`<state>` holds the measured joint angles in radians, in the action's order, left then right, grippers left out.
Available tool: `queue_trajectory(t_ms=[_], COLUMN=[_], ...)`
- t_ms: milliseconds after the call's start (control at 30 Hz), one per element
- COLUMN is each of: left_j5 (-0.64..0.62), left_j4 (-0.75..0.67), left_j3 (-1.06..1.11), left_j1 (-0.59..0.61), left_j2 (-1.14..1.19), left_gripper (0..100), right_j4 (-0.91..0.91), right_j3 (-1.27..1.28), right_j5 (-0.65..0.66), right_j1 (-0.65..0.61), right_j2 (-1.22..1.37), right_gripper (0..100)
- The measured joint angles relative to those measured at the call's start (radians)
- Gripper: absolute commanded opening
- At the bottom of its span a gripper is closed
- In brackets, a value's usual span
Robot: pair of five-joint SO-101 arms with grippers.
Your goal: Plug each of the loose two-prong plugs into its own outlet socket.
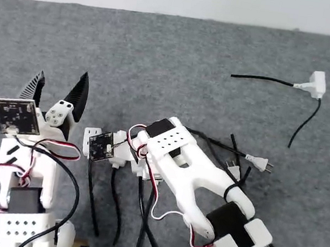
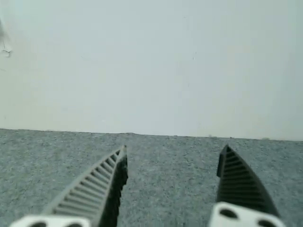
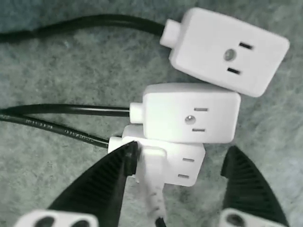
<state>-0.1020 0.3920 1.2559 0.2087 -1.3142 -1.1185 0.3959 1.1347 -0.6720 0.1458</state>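
Right pincer [image 3: 182,150] poised over the sockets [image 3: 189,113]

It hangs spread wide above three white sockets bunched together, gripping nothing, probably to line up on them; a white plug body [image 3: 150,182] lies by one jaw against the lowest socket, seated or not I cannot tell; the left pincer [image 2: 175,151] gapes empty, held aside out of the way; a pronged plug [image 1: 261,163] and a white plug [image 1: 315,83] lie well apart on the grey counter [image 1: 190,72].
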Motion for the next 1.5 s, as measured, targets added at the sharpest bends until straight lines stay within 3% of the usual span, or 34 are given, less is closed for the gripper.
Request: queue_trajectory(t_ms=[633,967,1100,1167,1500], left_j5=[0.012,0.012,0.012,0.012,0.012], left_j4=[0.0,0.0,0.0,0.0,0.0], left_j3=[0.0,0.0,0.0,0.0,0.0], left_j1=[0.0,0.0,0.0,0.0,0.0], left_j2=[0.0,0.0,0.0,0.0,0.0], left_gripper=[31,31,31,31,31], right_j4=[-0.054,-0.017,0.017,0.02,0.023], right_j3=[0.094,0.114,0.123,0.123,0.123], right_j5=[-0.026,-0.031,-0.031,-0.029,-0.038], right_j1=[0.002,0.008,-0.003,-0.003,-0.003], right_j2=[-0.031,-0.044,-0.037,-0.037,-0.037], right_gripper=[30.2,18.0,0.0,3.9,0.9])
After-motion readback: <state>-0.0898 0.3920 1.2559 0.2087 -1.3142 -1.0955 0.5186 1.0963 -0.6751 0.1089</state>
